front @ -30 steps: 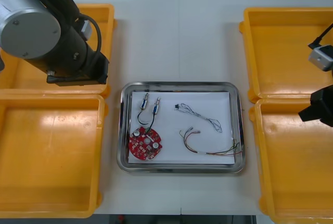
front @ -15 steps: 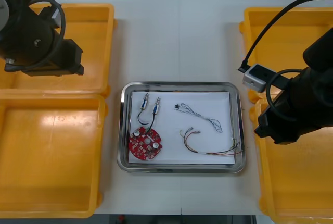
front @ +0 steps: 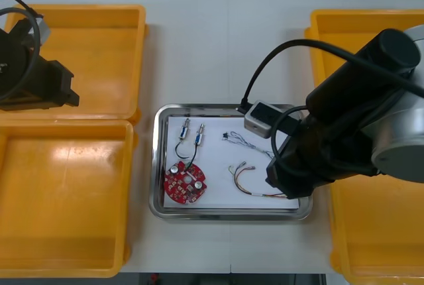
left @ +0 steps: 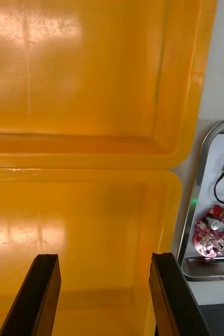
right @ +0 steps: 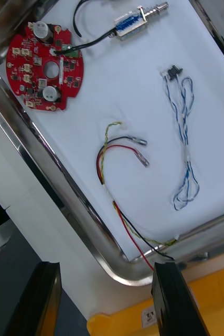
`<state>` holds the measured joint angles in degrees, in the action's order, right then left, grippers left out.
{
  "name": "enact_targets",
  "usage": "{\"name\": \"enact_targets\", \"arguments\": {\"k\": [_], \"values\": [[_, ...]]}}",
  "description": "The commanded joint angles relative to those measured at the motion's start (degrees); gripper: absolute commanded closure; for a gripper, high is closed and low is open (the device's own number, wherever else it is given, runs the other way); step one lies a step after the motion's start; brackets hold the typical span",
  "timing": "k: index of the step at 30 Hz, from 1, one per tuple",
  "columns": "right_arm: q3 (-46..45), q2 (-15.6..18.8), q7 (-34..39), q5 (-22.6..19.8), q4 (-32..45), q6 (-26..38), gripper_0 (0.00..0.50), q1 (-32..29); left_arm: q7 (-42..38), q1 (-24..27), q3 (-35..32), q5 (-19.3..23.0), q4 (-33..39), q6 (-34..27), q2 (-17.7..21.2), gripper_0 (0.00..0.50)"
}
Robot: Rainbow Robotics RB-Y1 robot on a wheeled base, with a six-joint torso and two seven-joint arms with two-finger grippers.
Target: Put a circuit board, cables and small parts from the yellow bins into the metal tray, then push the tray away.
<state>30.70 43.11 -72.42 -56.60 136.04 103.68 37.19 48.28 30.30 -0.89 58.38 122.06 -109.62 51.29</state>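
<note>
The right gripper (right: 106, 266) hangs above the near right corner of the metal tray (front: 230, 216), its black fingers spread wide with nothing between them. The tray sits in the middle of the worktop (front: 199, 53) between the yellow bins (front: 99, 53) and is white inside. On that white floor lie the round red circuit board (front: 185, 185) at the near left, two small metal parts (front: 191, 128) just beyond it (a black cable (front: 180, 147) curls from them down to the board), the twisted blue and white cable (front: 255, 144) toward the right, and the red and yellow cable (front: 248, 180) trailing to the near right rim. The left gripper (left: 102, 260), its fingers also wide apart and holding nothing, is over the two bins on the left side, above the ridge where they meet.
</note>
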Motion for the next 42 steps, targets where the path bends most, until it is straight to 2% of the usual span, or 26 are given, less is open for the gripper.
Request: {"name": "enact_targets", "arguments": {"k": [1,4,9,13,20,32,42], "values": [[6.92,-2.86,-1.40,4.75,1.51,-2.43,0.000,2.45,5.24,-4.11,-5.17,0.95,3.27,-0.38,2.76,0.000],[10.70,-3.30,-2.28,7.91,1.51,-3.83,0.000,2.98,5.86,-5.96,-6.84,1.13,4.15,-0.38,2.76,0.000],[15.80,-3.39,-3.51,10.90,1.42,-5.50,0.000,3.68,7.26,-9.21,-9.39,1.13,5.12,-0.38,2.76,0.000],[19.22,-3.39,-4.57,11.95,0.98,-5.85,0.000,4.74,8.23,-11.32,-11.33,1.13,5.73,-0.38,2.76,0.000],[21.95,-4.26,-5.89,11.16,-2.36,-6.65,0.000,5.35,9.99,-13.95,-13.00,0.07,5.73,-0.38,2.76,0.000],[25.29,-7.52,-8.17,11.69,-9.56,-8.93,0.000,6.41,12.62,-18.00,-13.08,-2.74,6.26,-0.38,2.94,0.000],[31.88,-9.98,-8.52,16.08,-13.87,-11.83,0.000,7.37,14.12,-20.63,-13.87,-2.92,7.14,-0.38,2.94,0.000]]}}
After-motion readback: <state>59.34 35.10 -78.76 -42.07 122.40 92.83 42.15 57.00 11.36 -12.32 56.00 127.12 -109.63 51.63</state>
